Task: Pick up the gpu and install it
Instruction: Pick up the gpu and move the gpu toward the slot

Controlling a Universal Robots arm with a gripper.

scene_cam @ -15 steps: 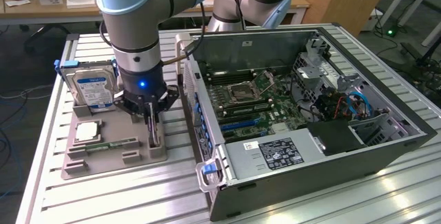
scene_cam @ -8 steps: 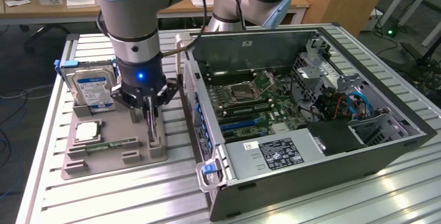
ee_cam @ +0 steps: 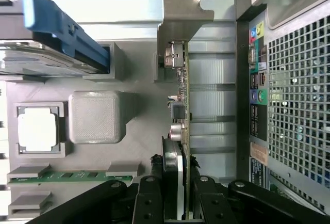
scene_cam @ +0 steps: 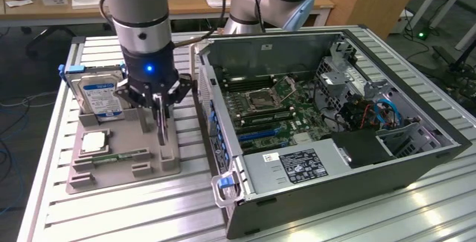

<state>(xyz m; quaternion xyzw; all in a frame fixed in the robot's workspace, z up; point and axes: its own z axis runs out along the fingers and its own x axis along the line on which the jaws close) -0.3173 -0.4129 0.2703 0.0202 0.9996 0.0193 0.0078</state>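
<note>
The arm points straight down over the grey tray (scene_cam: 104, 182), its hand (scene_cam: 158, 107) clamped on the one gpu (scene_cam: 161, 129) (upright, edge-on), just beside one open computer case (scene_cam: 335, 189). The tray also carries one hard drive (scene_cam: 100, 97) and one RAM stick (scene_cam: 119, 157).

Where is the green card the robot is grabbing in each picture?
Exterior view: the graphics card stands on edge under the gripper, over the right part of the tray, beside the computer case, toward the exterior view's left.
Wrist view: the graphics card is seen edge-on, clamped in the gripper, with the tray on one side and the computer case on the other.
Shared landmark: the silver square chip in the tray.
</note>
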